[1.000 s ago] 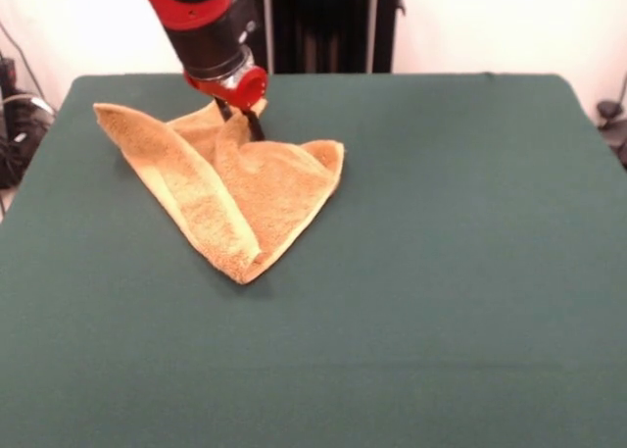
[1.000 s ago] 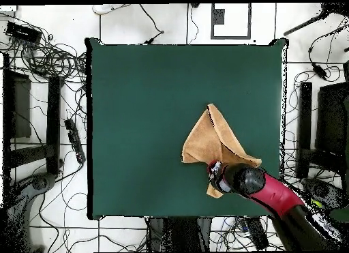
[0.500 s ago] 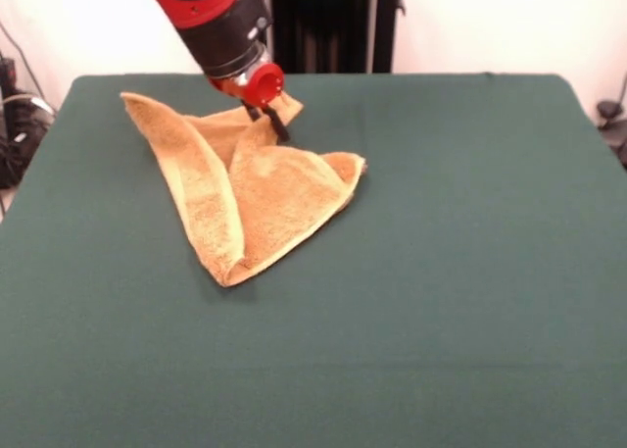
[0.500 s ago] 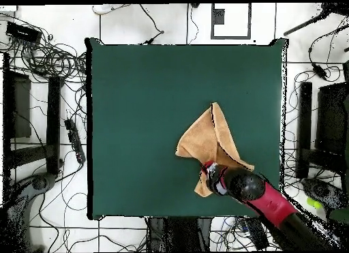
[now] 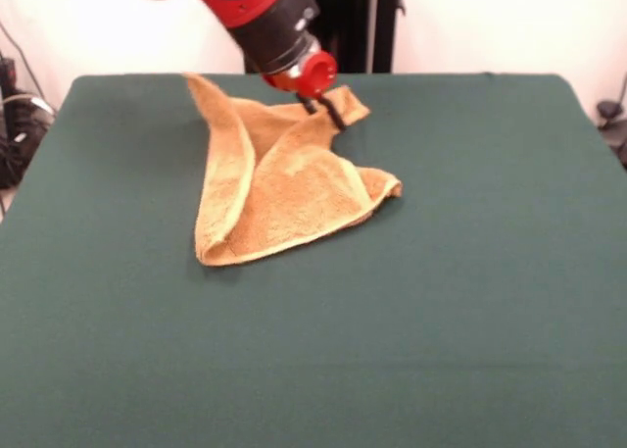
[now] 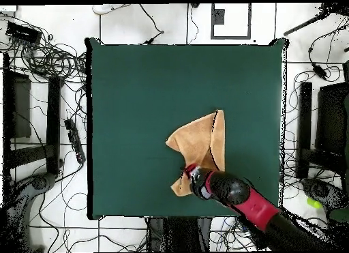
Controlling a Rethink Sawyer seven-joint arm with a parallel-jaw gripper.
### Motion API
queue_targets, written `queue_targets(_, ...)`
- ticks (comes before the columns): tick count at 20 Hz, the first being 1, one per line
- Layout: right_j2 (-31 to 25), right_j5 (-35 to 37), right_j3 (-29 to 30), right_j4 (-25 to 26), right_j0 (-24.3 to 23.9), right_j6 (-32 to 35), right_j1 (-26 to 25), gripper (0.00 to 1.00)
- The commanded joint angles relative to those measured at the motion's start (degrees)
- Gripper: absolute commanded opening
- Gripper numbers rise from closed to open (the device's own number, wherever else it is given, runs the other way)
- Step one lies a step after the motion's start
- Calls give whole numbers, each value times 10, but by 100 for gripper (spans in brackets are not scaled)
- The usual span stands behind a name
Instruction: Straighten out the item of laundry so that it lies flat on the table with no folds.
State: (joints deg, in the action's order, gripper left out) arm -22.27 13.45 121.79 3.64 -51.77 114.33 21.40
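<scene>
Claw (image 5: 326,110) first: it's down at the far edge of the towel with its dark fingers pinched on a bit of the cloth, and that pinched part looks lifted a little off the surface, so I'd call it clamped on the towel. Going big to small from there, the table (image 5: 490,301) is a wide green sheet with loads of bare room on every side. The towel (image 5: 284,188) sits toward the robot's side of it, bunched into a rough triangle, one long edge rolled over into a thick fold on the camera's left and a loose corner flopped out to the right. From above, the towel (image 6: 199,144) shows the same doubled-up shape, with the claw (image 6: 191,176) at its end nearest the base. My worry: the grip looks like it holds just a small pinch near an edge, so a drag could pull the whole bundle along folded instead of opening it, or the terry could slip free mid-pull and drop back crumpled.
</scene>
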Motion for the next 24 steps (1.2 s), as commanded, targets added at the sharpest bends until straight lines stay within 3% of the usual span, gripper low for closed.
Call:
queue_targets(1, -102, -39, 49, -42, 19, 107, -57, 100)
queue_targets(9, -119, -86, 46, -46, 39, 126, -75, 100)
queue_targets(14, -107, -95, 16, -33, 26, 100, -118, 100)
queue_targets(24, -119, -100, 40, -24, 22, 99, -98, 100)
